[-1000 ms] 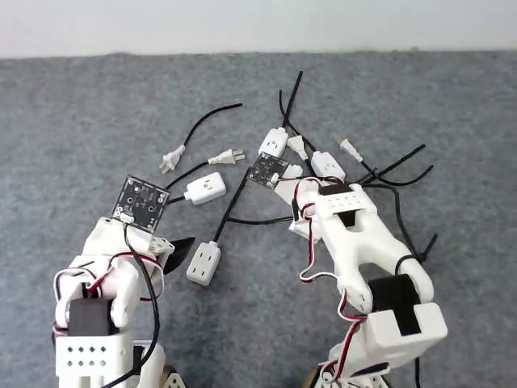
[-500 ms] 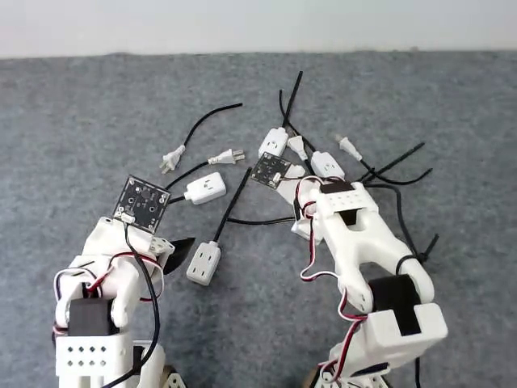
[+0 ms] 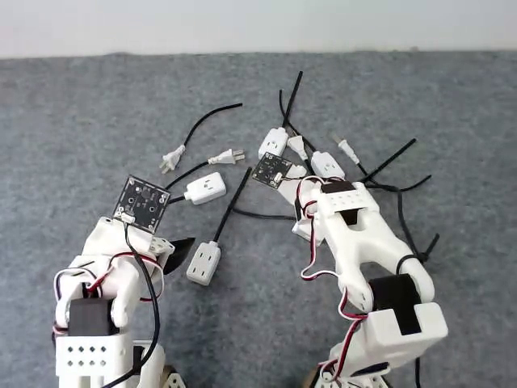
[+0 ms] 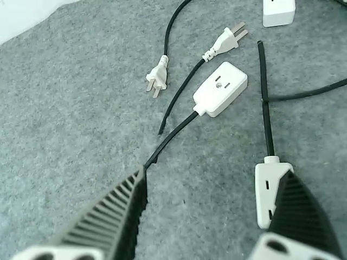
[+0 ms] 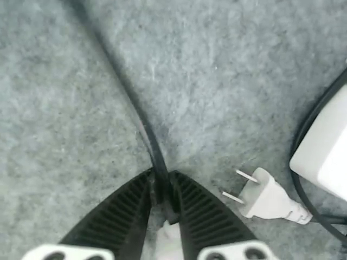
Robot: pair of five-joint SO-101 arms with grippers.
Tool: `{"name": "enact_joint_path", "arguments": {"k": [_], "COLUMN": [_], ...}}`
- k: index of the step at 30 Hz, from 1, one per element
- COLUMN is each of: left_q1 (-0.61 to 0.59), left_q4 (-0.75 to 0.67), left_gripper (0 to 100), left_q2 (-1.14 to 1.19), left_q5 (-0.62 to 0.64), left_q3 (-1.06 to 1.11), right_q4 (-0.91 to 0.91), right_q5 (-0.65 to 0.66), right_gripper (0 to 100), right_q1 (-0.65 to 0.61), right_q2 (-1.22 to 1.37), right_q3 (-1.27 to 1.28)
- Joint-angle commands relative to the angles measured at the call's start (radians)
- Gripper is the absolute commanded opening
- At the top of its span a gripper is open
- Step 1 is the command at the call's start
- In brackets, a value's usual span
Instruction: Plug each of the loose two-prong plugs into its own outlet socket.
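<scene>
My left gripper (image 4: 200, 216) hangs open over the carpet, nothing between its fingers. A white outlet socket (image 4: 272, 188) on a black cord lies just beside one finger (image 4: 293, 211), and a second socket (image 4: 219, 89) lies farther out. Beyond it are two loose two-prong plugs (image 4: 157, 78) (image 4: 225, 40). My right gripper (image 5: 162, 197) is shut on a thin black cord (image 5: 130, 103) low over the carpet. A white two-prong plug (image 5: 265, 200) and the edge of a white socket (image 5: 325, 151) lie close by. From above, the left gripper (image 3: 174, 245) sits beside the near socket (image 3: 203, 263).
More white sockets (image 3: 273, 142) (image 3: 327, 164) and plugs (image 3: 297, 146) (image 3: 347, 148) lie among tangled black cords (image 3: 396, 166) ahead of the right arm (image 3: 355, 234). Grey carpet (image 3: 73, 121) covers the table, with a pale wall along its far edge.
The right arm has shifted slightly, dragging the black cord. The cords and the plug at the far right have slid a little up and left. The left arm has not moved.
</scene>
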Motion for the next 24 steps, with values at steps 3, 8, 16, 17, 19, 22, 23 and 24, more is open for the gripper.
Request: {"name": "enact_joint_path", "arguments": {"k": [3,8,16,17,19,22,23,24], "left_q1": [-0.005,-0.005,-0.005,-0.005,-0.005,-0.005,-0.005,-0.005], "left_q4": [-0.032,-0.032,-0.032,-0.032,-0.031,-0.031,-0.031,-0.032], "left_gripper": [37,37,37,37,37,37,37,37], "left_q2": [-0.015,-0.015,-0.015,-0.015,-0.015,-0.015,-0.015,-0.015], "left_q5": [-0.018,-0.018,-0.02,-0.02,-0.02,-0.02,-0.02,-0.021], "left_q3": [-0.012,-0.012,-0.01,-0.01,-0.01,-0.01,-0.005,-0.002], "right_q4": [0.022,0.022,0.219,0.243,0.28,0.291,0.289,0.289], "right_q5": [-0.011,-0.011,0.005,0.025,0.052,0.057,0.058,0.058], "right_gripper": [0.9,0.9,2.0,3.5,8.6,20.1,23.8,26.9], "right_q1": [0.005,0.09,0.229,0.24,0.263,0.278,0.282,0.282], "right_q2": [-0.01,-0.012,-0.064,-0.064,-0.064,-0.064,-0.062,-0.062], "right_q3": [-0.026,-0.032,-0.206,-0.226,-0.253,-0.261,-0.259,-0.259]}}
